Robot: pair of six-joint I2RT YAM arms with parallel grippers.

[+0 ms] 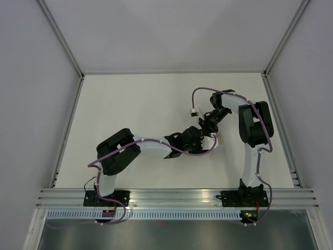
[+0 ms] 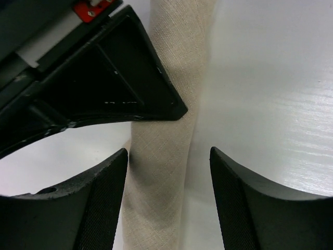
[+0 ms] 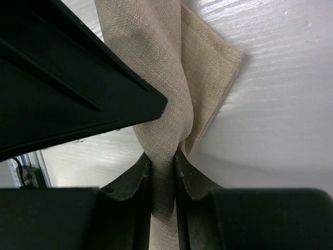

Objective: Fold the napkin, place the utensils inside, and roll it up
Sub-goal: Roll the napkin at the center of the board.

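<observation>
Two end effectors meet low over the bench [image 1: 135,104], a little toward 3 o'clock from its middle in the overhead view. The left arm [image 1: 151,147] reaches in from 8 o'clock and the right arm [image 1: 253,125] bends back down from 1 o'clock. From above, the two arms cover nearly all of what lies under them.

The right end effector [image 3: 164,174] is pinched tight on the napkin [image 3: 171,78]. In its wrist view its fingers [image 3: 136,179] squeeze the tan cloth at 6 o'clock into a thin vertical pleat, with almost no gap between them. From that pinch the napkin rises toward 12 o'clock as a twisted, bunched band. A flatter layer fans out to a square corner at 1 o'clock and lies on the white bench. A black finger of the other arm fills the frame from 9 to 11 o'clock, its tip overlapping the edge of the band.

The left end effector [image 2: 168,151] stands wide apart, gripping nothing. In its wrist view the napkin runs as a narrow strip from 12 o'clock straight down to 6 o'clock, passing between the textured pads [image 2: 101,208]. The 7 o'clock pad is just beside the cloth's edge; whether it touches cannot be told. The 5 o'clock pad is apart from the cloth, with bare bench between. The right end effector's dark finger comes in from 10 o'clock, and its pointed tip lies over the strip.
</observation>
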